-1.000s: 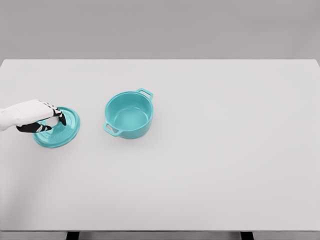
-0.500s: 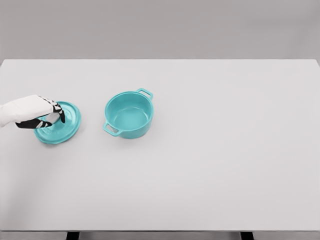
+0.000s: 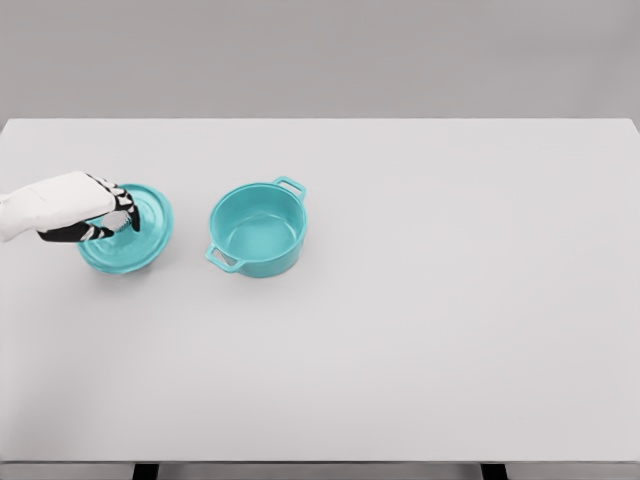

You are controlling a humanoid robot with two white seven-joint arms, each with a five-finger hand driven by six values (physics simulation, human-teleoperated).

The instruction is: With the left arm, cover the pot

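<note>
You have the left hand [image 3: 85, 212] closed on the lid [image 3: 128, 243], fingers curled over its centre, where a knob would sit; the knob itself is hidden under the hand. The lid looks tilted, its near edge lower, with a faint shadow beneath, so I judge it carried off the table [image 3: 420, 330] rather than resting on it. That grip from above suits the job: it leaves the rim free to seat on the pot.

The pot [image 3: 257, 230] stands upright and open, apart from the lid and to the right of it. Its two loop handles point toward the back right and the front left. Nothing is visible inside it, and nothing lies between lid and pot, so the path across is unobstructed.

The pot is not yet covered; I judge the step in hand to be the carry. You will need the lid level and centred over the rim before letting go.

The right arm is out of view.

No brand, label or writing can be read on the pot, lid or table.
</note>
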